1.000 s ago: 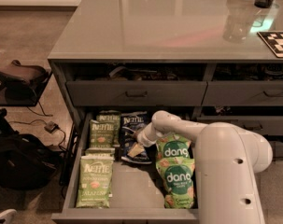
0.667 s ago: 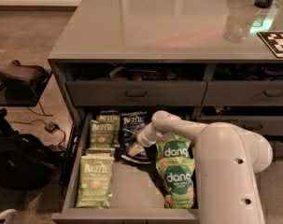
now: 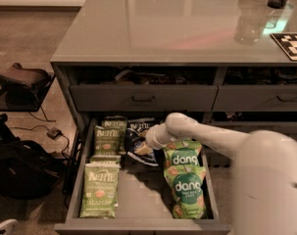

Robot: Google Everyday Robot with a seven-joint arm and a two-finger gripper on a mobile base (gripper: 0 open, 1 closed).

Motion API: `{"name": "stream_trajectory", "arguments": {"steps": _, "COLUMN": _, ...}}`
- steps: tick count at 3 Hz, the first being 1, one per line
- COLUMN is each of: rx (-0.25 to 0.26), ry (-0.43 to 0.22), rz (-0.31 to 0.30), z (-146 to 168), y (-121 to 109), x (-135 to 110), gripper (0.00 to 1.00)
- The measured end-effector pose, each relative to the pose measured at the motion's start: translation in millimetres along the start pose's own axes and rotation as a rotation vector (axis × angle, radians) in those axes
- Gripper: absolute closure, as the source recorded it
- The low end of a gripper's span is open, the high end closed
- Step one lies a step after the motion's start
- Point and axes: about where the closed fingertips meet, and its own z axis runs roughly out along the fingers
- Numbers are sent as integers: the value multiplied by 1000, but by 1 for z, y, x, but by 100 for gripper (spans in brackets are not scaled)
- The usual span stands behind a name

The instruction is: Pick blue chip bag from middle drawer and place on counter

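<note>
Currently: middle drawer (image 3: 138,197) open, blue chip bag (image 3: 136,129) at its back centre. Gripper (image 3: 142,149) rests on the bag's lower part; it is clamped on the bag. Light green bags (image 3: 100,190) crowd left, dang bags (image 3: 186,187) right. Counter (image 3: 177,28) above.

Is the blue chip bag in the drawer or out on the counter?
In the drawer: the blue chip bag lies inside the open middle drawer, beside green Kettle bags, the end effector down at it.

White end effector (image 3: 148,142) on navy blue chip bag (image 3: 135,130), grey middle drawer (image 3: 138,199).
</note>
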Motion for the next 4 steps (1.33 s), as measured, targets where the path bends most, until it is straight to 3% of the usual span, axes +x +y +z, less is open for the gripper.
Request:
{"name": "stream_trajectory", "arguments": {"steps": 1, "rx": 42, "ry": -127, "rz": -98, "z": -61, "y": 38, "x": -42, "gripper": 100}}
{"name": "stream_trajectory", "arguments": {"steps": 2, "rx": 27, "ry": -247, "rz": -163, "z": -112, "y": 68, "x": -69, "gripper": 100}}
{"name": "stream_trajectory", "arguments": {"steps": 3, "rx": -32, "ry": -288, "rz": -231, "z": -154, "y": 98, "x": -97, "gripper": 100}}
{"name": "stream_trajectory", "arguments": {"steps": 4, "rx": -35, "ry": -262, "rz": -268, "z": -196, "y": 105, "x": -128, "gripper": 100}}
